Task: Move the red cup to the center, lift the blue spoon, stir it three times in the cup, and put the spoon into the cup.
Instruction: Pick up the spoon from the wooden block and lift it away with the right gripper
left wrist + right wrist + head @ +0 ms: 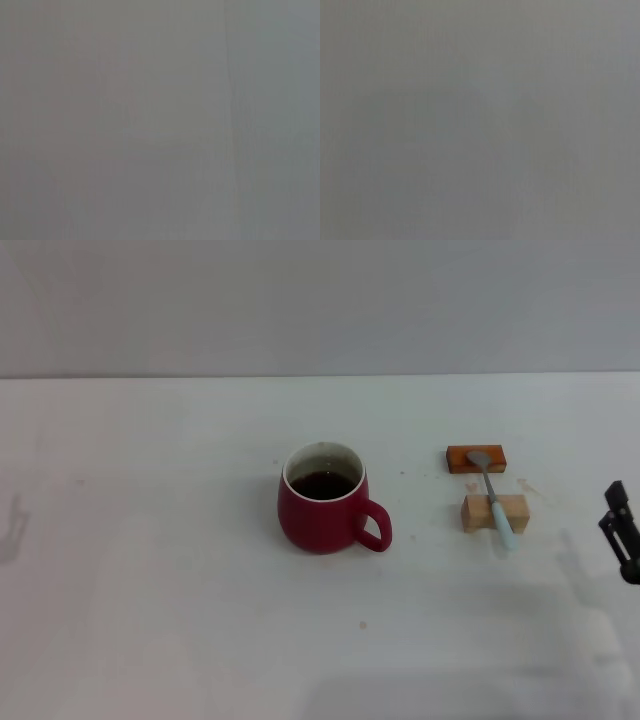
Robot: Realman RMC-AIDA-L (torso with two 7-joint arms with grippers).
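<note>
Centrally, red cup on white surface, spoon across two blocks, right hand at edge, grip state unclear.

- Red cup: looks like shiny, smooth glazed clay, white inside, dark drink in it.
- Blue spoon: grey metal bowl and neck, pale blue handle that looks like smooth plastic.
- Orange-brown block: looks like wood with a smooth coat.
- Pale block: bare, dull wood.
- Tabletop: white, smooth, matt, with a few small specks.
- Right hand: black, hard, dull.
</note>
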